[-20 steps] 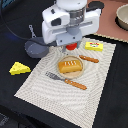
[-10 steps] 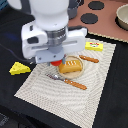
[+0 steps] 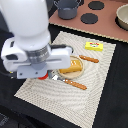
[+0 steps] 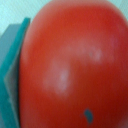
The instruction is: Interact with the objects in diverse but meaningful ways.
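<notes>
Moving past the bread loaf (image 3: 75, 65) toward the exterior view's left: a second ago my arm stood behind the loaf; now it has swung down and hangs low over the near-left part of the striped placemat (image 3: 95, 95). The loaf still shows on its plate beside me.

The red tomato (image 4: 70, 65) fills the wrist view, pressed close, with a teal finger pad (image 4: 12, 80) against one flank. In the exterior view only a red sliver (image 3: 44, 77) shows under my housing, just left of the loaf. My gripper (image 3: 42, 76) is hidden there; I judge it closed around the tomato, though I cannot tell for certain from one visible pad.

Meaning for the task: the tomato is likely the item in hand, being grasped or set down beside the loaf.

The fork (image 3: 70, 82) lies just in front of the loaf, the knife (image 3: 89, 59) behind it, the butter block (image 3: 94, 46) beyond that, the saucepan (image 3: 67, 7) far behind.

Writing: none legible; the butter's top marking is too blurred.
</notes>
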